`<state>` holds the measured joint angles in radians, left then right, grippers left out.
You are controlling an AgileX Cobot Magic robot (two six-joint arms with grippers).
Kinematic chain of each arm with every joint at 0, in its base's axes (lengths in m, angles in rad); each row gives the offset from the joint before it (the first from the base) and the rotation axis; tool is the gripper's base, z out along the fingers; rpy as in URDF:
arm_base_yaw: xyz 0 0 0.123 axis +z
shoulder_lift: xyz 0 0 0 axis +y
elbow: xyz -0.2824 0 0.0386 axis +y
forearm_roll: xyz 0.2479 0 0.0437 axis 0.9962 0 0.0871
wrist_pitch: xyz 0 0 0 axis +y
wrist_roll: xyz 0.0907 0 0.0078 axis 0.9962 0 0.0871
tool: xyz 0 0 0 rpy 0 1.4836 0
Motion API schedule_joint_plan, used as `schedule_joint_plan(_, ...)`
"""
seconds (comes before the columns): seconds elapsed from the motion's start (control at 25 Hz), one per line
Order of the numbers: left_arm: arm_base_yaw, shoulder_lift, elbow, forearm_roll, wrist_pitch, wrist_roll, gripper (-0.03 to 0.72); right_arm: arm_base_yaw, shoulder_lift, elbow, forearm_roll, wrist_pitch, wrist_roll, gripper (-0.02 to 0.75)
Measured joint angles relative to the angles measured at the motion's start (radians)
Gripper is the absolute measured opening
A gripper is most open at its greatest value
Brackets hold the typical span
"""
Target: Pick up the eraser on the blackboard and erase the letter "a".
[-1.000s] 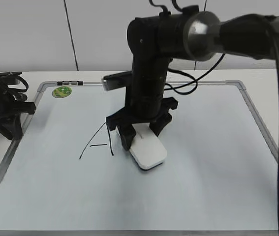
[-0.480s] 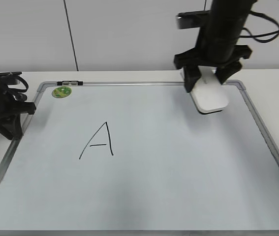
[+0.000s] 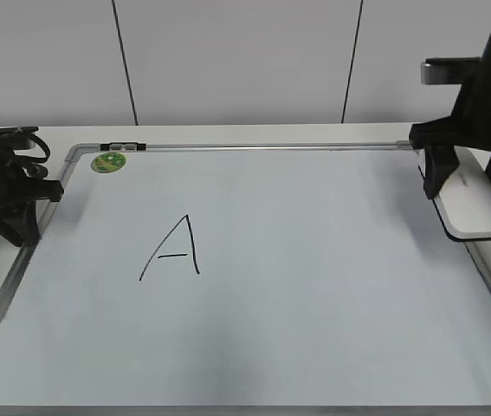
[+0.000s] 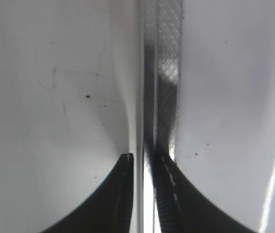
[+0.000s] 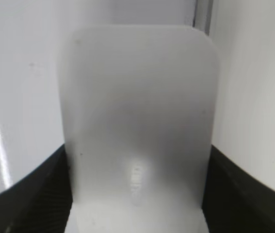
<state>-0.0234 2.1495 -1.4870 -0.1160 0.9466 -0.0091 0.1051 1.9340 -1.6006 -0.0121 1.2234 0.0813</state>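
Observation:
The eraser, a white block with rounded corners, is held in my right gripper over the right edge of the blackboard. In the right wrist view the eraser fills the space between the two black fingers of the right gripper. Only a tall capital "A" shows on the board; no lowercase "a" is visible. My left gripper rests at the board's left edge, its jaws nearly together over the grey frame, holding nothing.
A round green sticker sits at the board's far left corner, next to a small clip on the top frame. The board's frame runs past the eraser's far end. White table surrounds the board.
My right gripper has carried the eraser from beside the capital "A" up to the far right of the board and on to its right edge. The left arm has not moved.

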Motion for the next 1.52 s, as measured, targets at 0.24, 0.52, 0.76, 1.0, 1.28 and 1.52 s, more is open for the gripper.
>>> schedule_joint_plan(0.24,0.000,0.000,0.000,0.000,0.000,0.000,0.117,-0.044,0.000,0.115,0.001,0.000,0.000,0.526)
schedule_joint_plan(0.52,0.000,0.000,0.000,0.000,0.000,0.000,0.117,-0.045,0.006,0.126,-0.017,-0.004,-0.002,0.526)
schedule_joint_plan(0.76,0.000,0.000,0.000,0.000,0.000,0.000,0.117,-0.045,0.010,0.126,-0.017,-0.025,-0.002,0.526)
schedule_joint_plan(1.0,0.000,0.000,0.000,0.000,0.000,0.000,0.117,-0.045,0.035,0.126,-0.020,-0.069,-0.002,0.525)
schedule_joint_plan(1.28,0.000,0.000,0.000,0.000,0.000,0.000,0.117,-0.045,0.117,0.126,-0.022,-0.065,-0.002,0.525)
schedule_joint_plan(1.52,0.000,0.000,0.000,0.000,0.000,0.000,0.117,-0.045,0.147,0.126,-0.011,-0.067,-0.006,0.526)
